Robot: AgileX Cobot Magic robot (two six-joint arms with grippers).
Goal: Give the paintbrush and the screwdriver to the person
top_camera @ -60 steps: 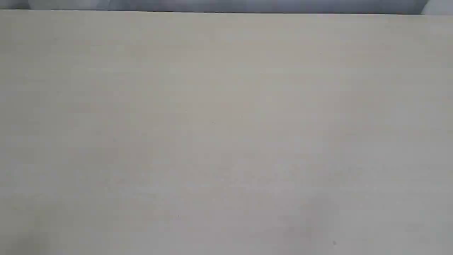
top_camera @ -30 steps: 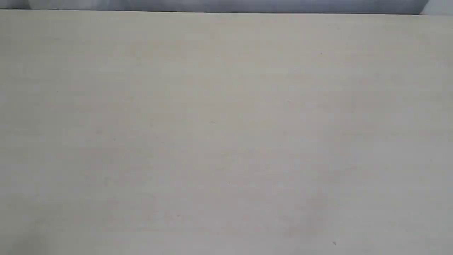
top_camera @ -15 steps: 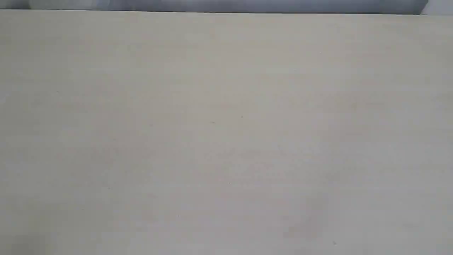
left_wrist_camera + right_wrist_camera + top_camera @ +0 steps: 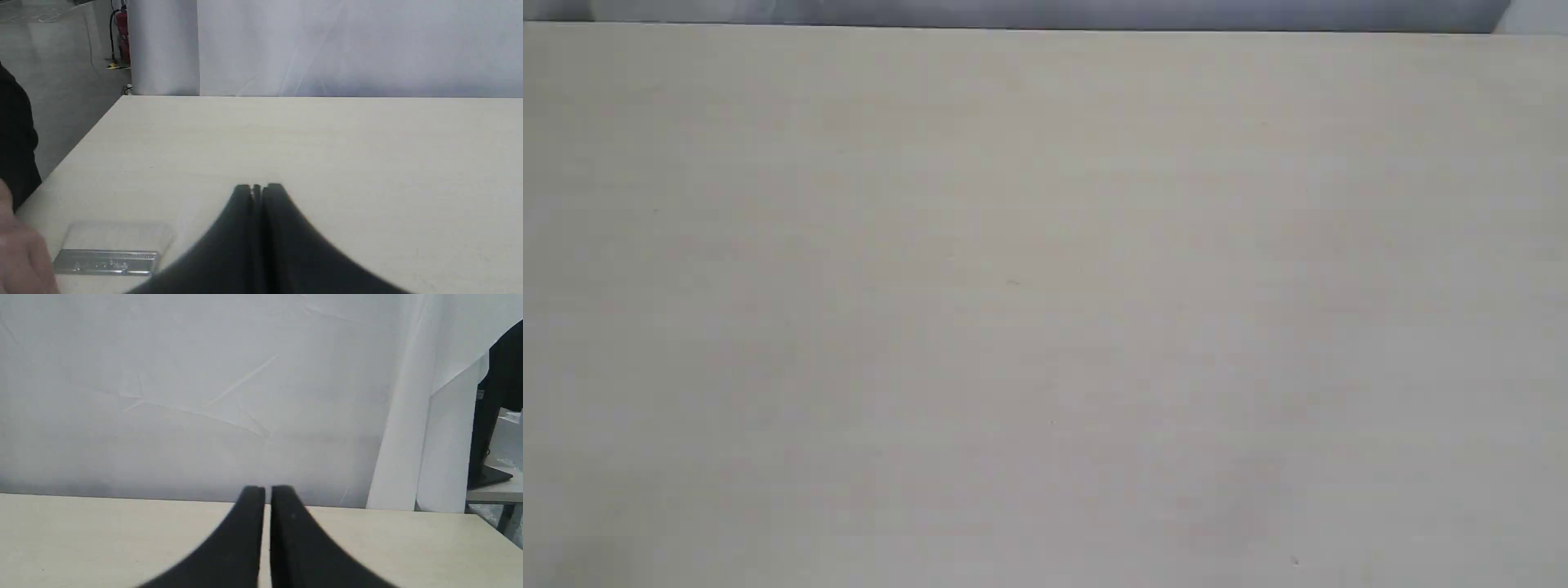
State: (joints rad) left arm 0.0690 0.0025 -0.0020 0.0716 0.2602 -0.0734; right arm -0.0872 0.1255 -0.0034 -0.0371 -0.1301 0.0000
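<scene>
The paintbrush (image 4: 112, 249) lies flat on the table in the left wrist view, showing pale bristles and a silver ferrule; its handle is cut off by the frame edge. The person's blurred bare hand (image 4: 20, 257) is right beside the ferrule, and whether it touches the brush I cannot tell. My left gripper (image 4: 257, 188) is shut with nothing in it, off to one side of the brush. My right gripper (image 4: 266, 491) is shut and empty above the table. The screwdriver is out of view. The exterior view shows only bare table (image 4: 1045, 310).
A white curtain (image 4: 204, 396) hangs behind the table's far edge. A dark sleeve (image 4: 16, 139) shows by the table's side edge. A red fire extinguisher (image 4: 124, 41) stands on the floor beyond. A black monitor stand (image 4: 490, 416) sits on another desk.
</scene>
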